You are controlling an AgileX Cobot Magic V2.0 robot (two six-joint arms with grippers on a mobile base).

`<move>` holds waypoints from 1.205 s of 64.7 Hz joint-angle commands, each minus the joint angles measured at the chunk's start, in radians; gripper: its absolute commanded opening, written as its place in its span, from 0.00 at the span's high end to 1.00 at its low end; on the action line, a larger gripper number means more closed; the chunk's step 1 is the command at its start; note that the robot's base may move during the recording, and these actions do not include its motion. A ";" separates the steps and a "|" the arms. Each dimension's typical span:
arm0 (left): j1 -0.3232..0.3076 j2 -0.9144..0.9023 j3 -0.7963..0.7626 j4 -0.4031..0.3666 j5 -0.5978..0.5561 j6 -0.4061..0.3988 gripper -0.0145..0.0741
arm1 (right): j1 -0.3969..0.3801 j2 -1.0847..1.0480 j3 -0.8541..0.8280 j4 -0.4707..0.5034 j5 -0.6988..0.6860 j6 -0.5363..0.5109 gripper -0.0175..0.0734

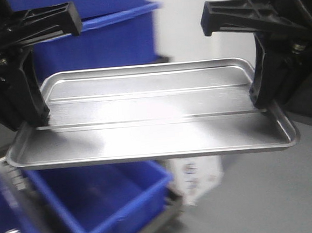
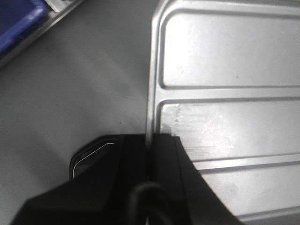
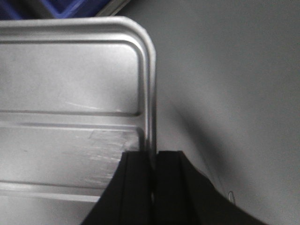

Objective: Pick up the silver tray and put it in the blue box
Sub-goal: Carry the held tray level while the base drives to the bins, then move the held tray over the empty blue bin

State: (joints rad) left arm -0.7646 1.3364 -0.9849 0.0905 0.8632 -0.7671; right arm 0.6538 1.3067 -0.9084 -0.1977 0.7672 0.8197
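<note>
Left claw (image 1: 37, 121) is clamped on the silver tray (image 1: 151, 127) at its 9 o'clock short edge. The right claw (image 1: 263, 102) is clamped on the 3 o'clock edge. Left wrist cam: both fingers of the left claw (image 2: 151, 138) are closed on the raised rim of the tray (image 2: 225, 70), about mid-edge. Right wrist cam shows the same, right claw (image 3: 152, 157) pinching the tray's (image 3: 70, 79) rim below the rounded corner. Tray sits roughly level across frame centre, open face up, off the grey table (image 1: 270, 194). Blue box (image 1: 151, 190) is at 7 o'clock, below the tray's near rim, top open. Tray isn't in it. Another blue crate (image 1: 106, 39) is behind at 11 o'clock, blurred.
</note>
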 commanded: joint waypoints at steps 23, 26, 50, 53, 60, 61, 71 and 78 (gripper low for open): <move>-0.002 -0.030 -0.022 0.035 0.018 0.000 0.95 | -0.007 -0.031 -0.024 -0.053 0.000 -0.011 0.75; -0.002 -0.030 -0.022 0.035 0.018 0.000 0.95 | -0.007 -0.031 -0.024 -0.053 0.000 -0.011 0.75; -0.002 -0.030 -0.022 0.035 0.018 0.000 0.95 | -0.007 -0.031 -0.024 -0.053 0.000 -0.011 0.75; -0.002 -0.030 -0.022 0.035 0.018 0.000 0.95 | -0.007 -0.031 -0.024 -0.053 0.000 -0.011 0.75; -0.002 -0.030 -0.022 0.035 0.018 0.000 0.95 | -0.007 -0.031 -0.024 -0.053 0.000 -0.011 0.75; -0.002 -0.030 -0.022 0.035 0.018 0.000 0.95 | -0.007 -0.031 -0.024 -0.053 0.000 -0.011 0.75; -0.002 -0.030 -0.022 0.035 0.018 0.000 0.95 | -0.007 -0.031 -0.024 -0.053 0.000 -0.011 0.75; -0.002 -0.030 -0.022 0.035 0.018 0.000 0.95 | -0.007 -0.031 -0.024 -0.053 0.000 -0.011 0.75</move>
State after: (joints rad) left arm -0.7646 1.3364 -0.9849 0.0905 0.8654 -0.7654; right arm 0.6538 1.3067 -0.9084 -0.1977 0.7672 0.8197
